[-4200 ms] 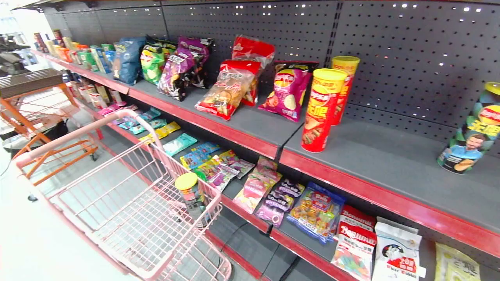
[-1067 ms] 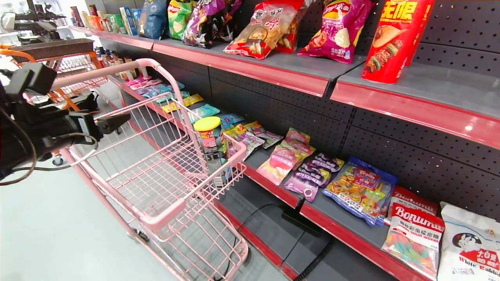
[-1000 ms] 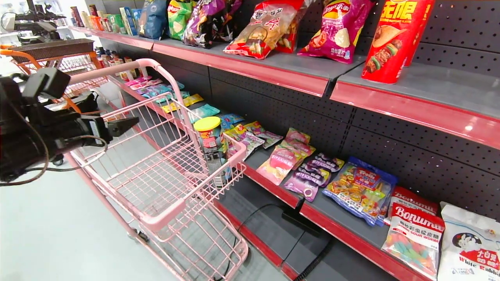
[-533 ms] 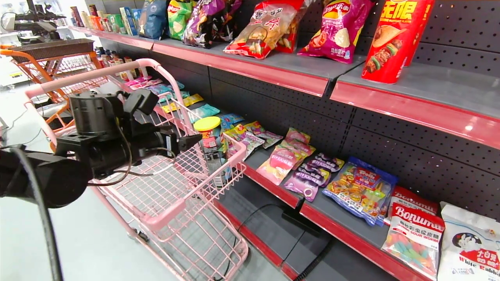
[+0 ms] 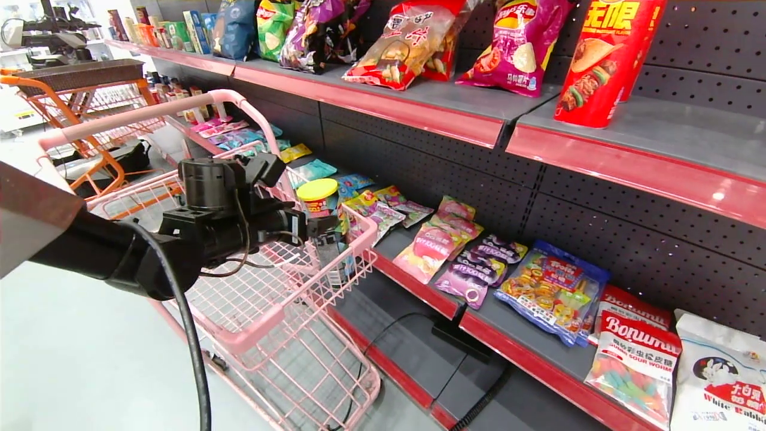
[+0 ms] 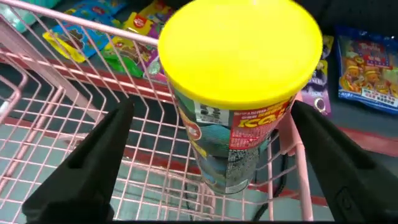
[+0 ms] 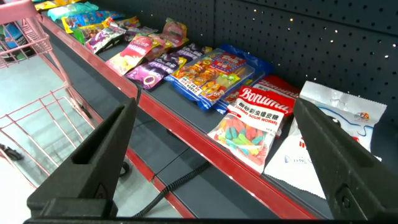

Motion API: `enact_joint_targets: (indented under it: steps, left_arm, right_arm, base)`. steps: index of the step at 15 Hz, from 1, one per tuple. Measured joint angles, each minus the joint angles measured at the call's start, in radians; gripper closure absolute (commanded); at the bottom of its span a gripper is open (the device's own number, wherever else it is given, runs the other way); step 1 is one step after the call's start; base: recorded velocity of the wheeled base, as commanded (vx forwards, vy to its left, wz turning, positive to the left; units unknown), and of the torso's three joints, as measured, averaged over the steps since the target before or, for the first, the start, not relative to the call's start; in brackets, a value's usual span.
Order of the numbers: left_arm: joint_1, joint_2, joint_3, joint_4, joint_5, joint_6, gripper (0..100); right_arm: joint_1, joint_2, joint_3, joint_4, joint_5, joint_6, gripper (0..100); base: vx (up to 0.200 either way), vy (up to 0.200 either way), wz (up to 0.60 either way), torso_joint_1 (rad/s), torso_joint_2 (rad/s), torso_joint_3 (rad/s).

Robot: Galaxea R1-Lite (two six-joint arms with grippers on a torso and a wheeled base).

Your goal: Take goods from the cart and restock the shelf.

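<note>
Restocking looks to be at the pick-up stage, I'd say. From the head camera, the left end effector (image 5: 323, 227) reaches across the pink cart (image 5: 239, 344) to the yellow-lidded canister (image 5: 318, 197). The canister stands upright in the basket corner nearest the shelf (image 5: 419, 117). Red canisters (image 5: 598, 66) stand on the upper level, a likely home for this one.

From the left wrist, the end effector (image 6: 211, 107) is spread wide, its dark fingers (image 6: 93, 168) on either side of the canister (image 6: 239, 93) and clear of it. The lid is close to the camera and the printed body runs down into the cart wire (image 6: 56, 118). To do this well, I'd keep the canister centred between the fingers and close on the body just under the lid, not on the lid, which might pop off. The tube is smooth and tall, so a firm, square grip matters. The basket wall sits right behind it, so a straight lift over the rim before swinging to the shelf would avoid a snag.

From the right wrist, the right end effector (image 7: 216, 106) is also wide open and empty, pointing toward the lower shelf's candy bags (image 7: 255, 121), well apart from the cart.
</note>
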Motion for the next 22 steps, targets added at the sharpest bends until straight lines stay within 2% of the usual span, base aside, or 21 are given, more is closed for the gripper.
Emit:
enact_joint_targets:
  steps: [4, 12, 13, 18, 22]
  left_arm:
    - [-0.014, 0.043, -0.009, -0.053, -0.001, 0.000, 0]
    - [-0.038, 0.089, -0.053, -0.059, 0.012, 0.001, 0]
    - [-0.038, 0.085, -0.050, -0.059, 0.013, 0.000, 100]
    - [-0.031, 0.006, 0.029, -0.054, 0.014, 0.000, 100]
    - [-0.026, -0.010, 0.046, -0.058, 0.016, 0.000, 100]
  right_arm:
    - [0.000, 0.000, 0.000, 0.000, 0.000, 0.000, 0]
    - [0.000, 0.000, 0.000, 0.000, 0.000, 0.000, 0]
    - [0.000, 0.000, 0.000, 0.000, 0.000, 0.000, 0]
    - [0.000, 0.000, 0.000, 0.000, 0.000, 0.000, 0]
    - [0.000, 0.000, 0.000, 0.000, 0.000, 0.000, 0]
  base:
    - [0.000, 0.000, 0.00, 0.000, 0.00, 0.000]
    - [0.000, 0.000, 0.00, 0.000, 0.00, 0.000]
    - [0.000, 0.000, 0.00, 0.000, 0.00, 0.000]
    - [0.000, 0.000, 0.00, 0.000, 0.00, 0.000]
    - [0.000, 0.000, 0.00, 0.000, 0.00, 0.000]
